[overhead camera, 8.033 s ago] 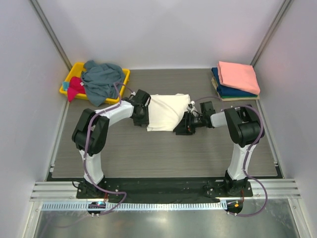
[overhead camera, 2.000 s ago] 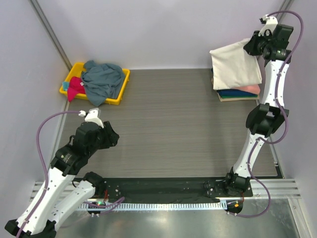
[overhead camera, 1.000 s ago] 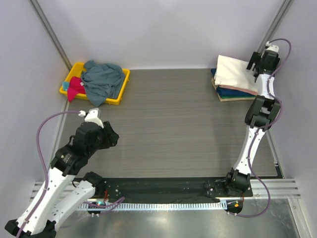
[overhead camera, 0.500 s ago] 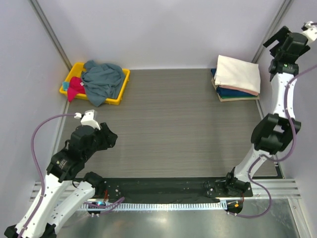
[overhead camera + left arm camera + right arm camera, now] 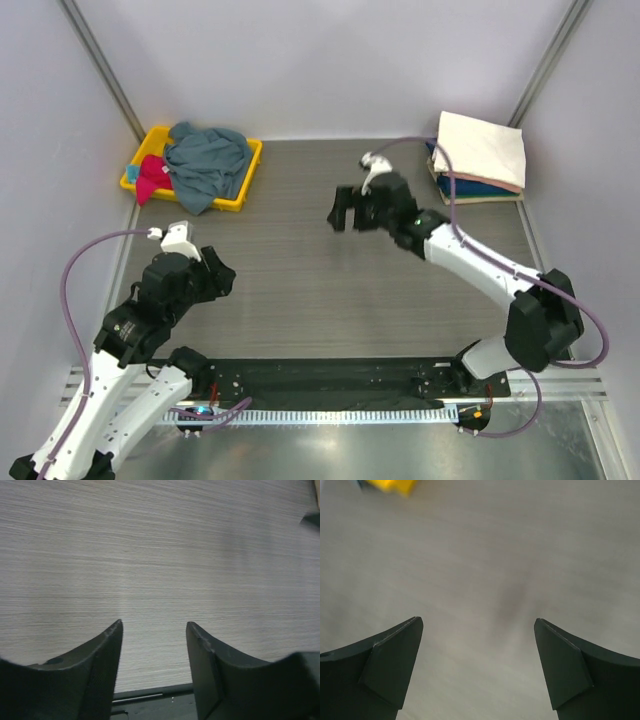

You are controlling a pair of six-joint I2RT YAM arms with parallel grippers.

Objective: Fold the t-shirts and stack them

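The folded cream-white t-shirt (image 5: 482,147) lies on top of the stack at the back right, over a salmon-pink t-shirt (image 5: 490,183) and a navy one (image 5: 470,188). A crumpled grey-blue t-shirt (image 5: 205,162) and a magenta one (image 5: 151,175) fill the yellow bin. My right gripper (image 5: 347,208) hovers over the middle of the table, left of the stack; its jaws stand wide open and empty (image 5: 479,621). My left gripper (image 5: 222,281) sits folded back at the near left, open with only bare table between its fingers (image 5: 154,625).
The yellow bin (image 5: 247,175) stands in the back left corner; its corner (image 5: 395,485) shows at the top left of the right wrist view. Grey walls enclose the table on three sides. A black rail (image 5: 140,697) runs along the near edge.
The right arm has swung down and left from high by the back right wall to over the table's middle, empty. The cream-white t-shirt has gone from the table onto the stack. The left arm has folded back to the near left.
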